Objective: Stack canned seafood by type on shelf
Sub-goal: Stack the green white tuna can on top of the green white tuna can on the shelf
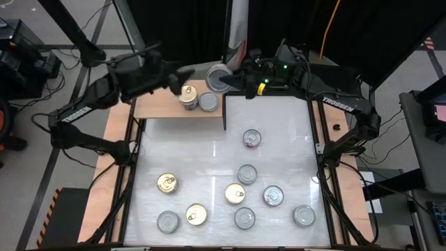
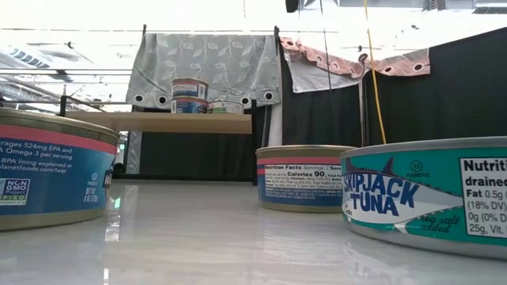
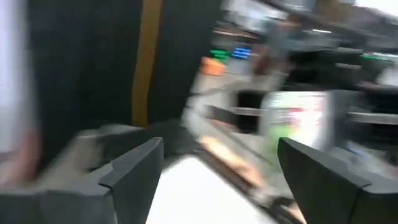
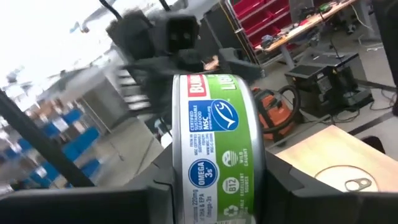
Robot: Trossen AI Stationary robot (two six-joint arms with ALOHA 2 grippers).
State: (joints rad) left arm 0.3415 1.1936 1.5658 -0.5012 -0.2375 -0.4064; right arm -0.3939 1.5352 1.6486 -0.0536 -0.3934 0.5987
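Table (image 1: pixel 279 132), glossy white and rectangular, carries the scene; its smooth top mirrors the tins in the low view. Shelf (image 1: pixel 164 106), a flat light-wood board with a thin dark edge panel, stands at the table's far left corner. On the shelf's right end sit two stacked tins (image 1: pixel 188 96), gold lid uppermost, and just beside them a single silver-lidded tin (image 1: pixel 208 102). Loose tins (image 1: pixel 247 173), short round metal cylinders with pull-tab lids, silver or gold, lie scattered over the table's near half, with one (image 1: pixel 251 138) apart toward the middle. Right gripper (image 1: pixel 233 78) hovers just past the shelf's right end, its dark fingers clamped on a green-labelled tin (image 4: pixel 217 146) tipped on its side, its silver end (image 1: pixel 218 78) facing the high camera. Left gripper (image 1: pixel 182 75) hangs above the shelf's far edge, fingers (image 3: pixel 134 171) spread wide with nothing between them, close to the stacked tins.
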